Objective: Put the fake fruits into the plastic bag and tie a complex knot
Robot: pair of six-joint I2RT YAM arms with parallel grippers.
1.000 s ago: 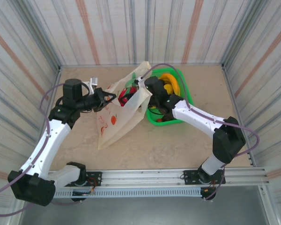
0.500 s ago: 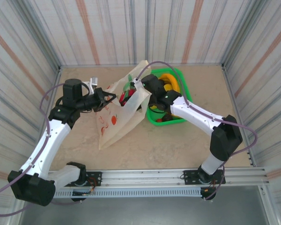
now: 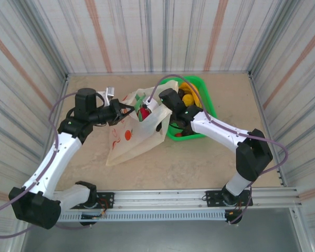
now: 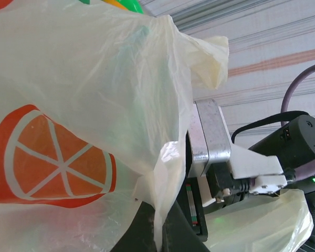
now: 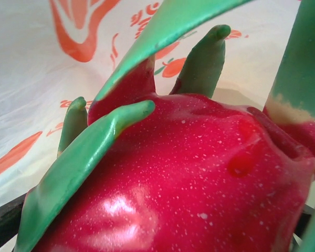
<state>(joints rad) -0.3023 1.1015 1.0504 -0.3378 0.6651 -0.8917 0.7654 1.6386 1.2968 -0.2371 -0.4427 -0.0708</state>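
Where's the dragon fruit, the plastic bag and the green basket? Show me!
dragon fruit (image 5: pixel 199 178): right wrist view, on its shiny red skin.
plastic bag (image 3: pixel 130 147): top view, on its flat printed side.
green basket (image 3: pixel 208 98): top view, on its right wall.

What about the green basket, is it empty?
No, yellow fruit lies inside the green basket in the overhead view.
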